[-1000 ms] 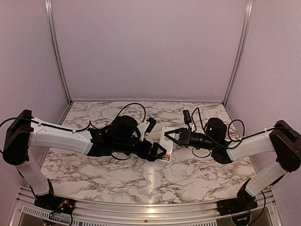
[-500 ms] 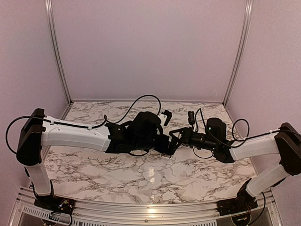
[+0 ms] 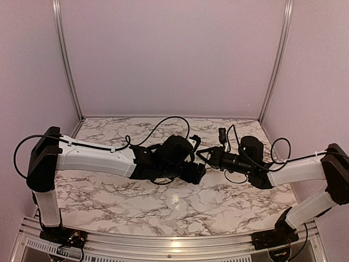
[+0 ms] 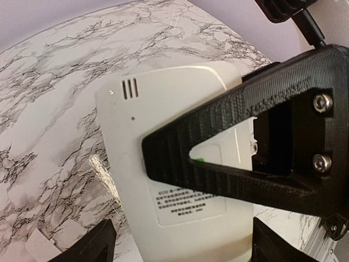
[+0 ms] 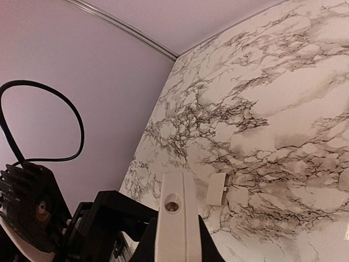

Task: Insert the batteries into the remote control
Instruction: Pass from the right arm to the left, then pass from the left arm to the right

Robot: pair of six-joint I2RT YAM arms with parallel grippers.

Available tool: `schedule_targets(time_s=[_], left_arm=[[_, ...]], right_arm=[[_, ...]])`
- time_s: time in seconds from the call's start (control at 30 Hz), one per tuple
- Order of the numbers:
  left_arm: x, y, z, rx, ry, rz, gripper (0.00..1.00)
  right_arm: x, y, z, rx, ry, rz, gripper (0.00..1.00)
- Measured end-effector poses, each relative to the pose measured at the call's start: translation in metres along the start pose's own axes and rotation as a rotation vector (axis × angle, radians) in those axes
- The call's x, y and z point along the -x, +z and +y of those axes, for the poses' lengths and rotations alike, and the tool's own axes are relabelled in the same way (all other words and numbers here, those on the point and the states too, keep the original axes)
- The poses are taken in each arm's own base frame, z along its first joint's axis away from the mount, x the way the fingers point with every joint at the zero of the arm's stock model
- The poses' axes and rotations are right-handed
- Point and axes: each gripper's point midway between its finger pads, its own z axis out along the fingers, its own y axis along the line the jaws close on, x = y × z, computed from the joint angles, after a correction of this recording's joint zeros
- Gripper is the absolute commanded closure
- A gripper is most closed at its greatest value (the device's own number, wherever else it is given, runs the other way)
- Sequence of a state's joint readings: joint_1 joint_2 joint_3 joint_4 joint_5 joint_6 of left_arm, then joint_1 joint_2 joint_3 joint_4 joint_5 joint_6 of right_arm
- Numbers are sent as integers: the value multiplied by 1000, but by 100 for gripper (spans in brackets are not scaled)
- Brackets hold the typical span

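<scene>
Near the middle of the overhead view, the two arms are meeting above the white marble-patterned table (image 5: pixel 283 109). From where I'm standing, the right end effector (image 3: pixel 200 156) is clamping the small white rectangular plastic remote control (image 4: pixel 163 120). One black triangular finger is lying across its plain labelled back, and it seems to be holding the remote clear of the table. The left end effector (image 4: pixel 181 233) is hanging spread wide at the bottom of its own wrist view, gripping nothing, with its fingers either side of the remote's lower end. A small flat white plastic piece (image 5: pixel 218 189), probably the battery door, is lying on the table right of centre in the right wrist view. The batteries are not showing anywhere. I'd say the arms are settling the remote's hold; next, the left gripper needs to close on it and the right one to let go.
</scene>
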State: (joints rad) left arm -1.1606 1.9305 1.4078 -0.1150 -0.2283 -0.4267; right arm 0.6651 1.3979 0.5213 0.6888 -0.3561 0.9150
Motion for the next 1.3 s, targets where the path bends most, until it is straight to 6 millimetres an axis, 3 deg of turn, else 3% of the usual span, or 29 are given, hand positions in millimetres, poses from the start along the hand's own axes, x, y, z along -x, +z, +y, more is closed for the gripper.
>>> schedule_targets(time_s=[0.1, 0.23, 0.47, 0.67, 0.9, 1.1, 1.2, 1.3], left_arm=[[1, -1, -4, -16, 3, 2, 35], [3, -2, -9, -30, -1, -3, 49], [-11, -1, 3, -28, 105, 37, 56], [-33, -20, 20, -33, 287, 77, 56], [-31, -28, 22, -36, 476, 78, 61], [-38, -29, 22, -41, 573, 102, 62], [-40, -29, 19, -53, 602, 107, 62], [-41, -30, 16, -61, 623, 107, 63]], right_arm=[[1, 0, 2, 6, -2, -3, 95], [3, -1, 4, 10, -10, -10, 80], [-6, -5, 8, 19, -24, 50, 57], [-13, -10, 14, 70, -14, 121, 57], [-24, -10, 28, 139, -9, 223, 63], [-34, -7, 23, 142, -1, 277, 66], [-38, -5, 20, 138, 5, 298, 62], [-41, -3, 17, 126, 14, 315, 68]])
